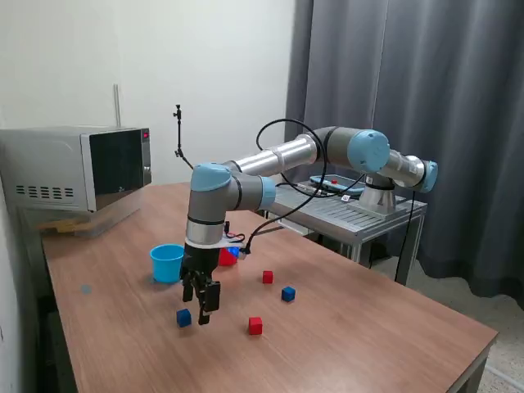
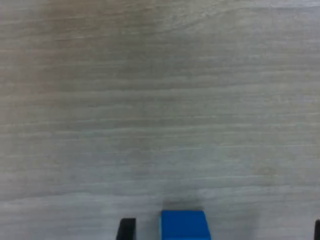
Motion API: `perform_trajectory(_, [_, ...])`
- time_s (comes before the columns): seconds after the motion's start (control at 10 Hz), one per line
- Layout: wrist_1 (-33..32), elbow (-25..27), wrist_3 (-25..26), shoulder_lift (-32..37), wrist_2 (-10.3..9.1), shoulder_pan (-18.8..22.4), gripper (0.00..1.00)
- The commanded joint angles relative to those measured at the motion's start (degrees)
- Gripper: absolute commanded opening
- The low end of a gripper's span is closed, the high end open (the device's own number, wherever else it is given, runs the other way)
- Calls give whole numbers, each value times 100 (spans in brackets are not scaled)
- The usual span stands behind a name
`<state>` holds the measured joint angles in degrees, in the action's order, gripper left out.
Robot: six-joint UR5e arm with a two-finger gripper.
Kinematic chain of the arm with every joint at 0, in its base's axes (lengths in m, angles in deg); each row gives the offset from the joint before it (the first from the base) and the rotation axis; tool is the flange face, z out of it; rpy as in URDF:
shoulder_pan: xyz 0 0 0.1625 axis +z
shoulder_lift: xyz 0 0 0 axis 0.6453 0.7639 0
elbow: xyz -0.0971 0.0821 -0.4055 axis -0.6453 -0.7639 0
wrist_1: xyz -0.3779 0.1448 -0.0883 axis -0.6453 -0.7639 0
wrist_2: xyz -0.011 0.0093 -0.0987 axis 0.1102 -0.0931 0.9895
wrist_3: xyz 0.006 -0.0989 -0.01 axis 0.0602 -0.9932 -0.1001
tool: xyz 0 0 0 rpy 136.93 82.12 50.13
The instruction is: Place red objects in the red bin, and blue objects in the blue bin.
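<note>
Blue cube point(image 2: 183, 224) rests on the wooden worktop point(image 2: 160, 100) between the spread fingers of the gripper point(image 1: 201, 315), jaws open, gripping nothing.

No legible text, label, brand, number or sign in either view. Microwave point(image 1: 78, 168): a small red glow at the upper corner of its front panel, too small to resolve into digits; no brand mark readable on door or casing. Robot arm point(image 1: 282, 155): grey and light blue housings, no lettering discernible. Wrist view: bare wood grain of the table point(image 2: 160, 100) and one blue cube point(image 2: 183, 224) at the frame edge, its visible face unmarked. Cubes and cups in the exterior view are too small to show any print.
</note>
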<state>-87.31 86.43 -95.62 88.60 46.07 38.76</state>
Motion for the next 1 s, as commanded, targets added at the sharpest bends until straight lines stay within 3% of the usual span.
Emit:
perform_trajectory(0.0, [-11, -14, -67, -1, 6, -7, 100])
perform_trajectory(0.9, [-72, -101, -277, -98, -3, -147, 100])
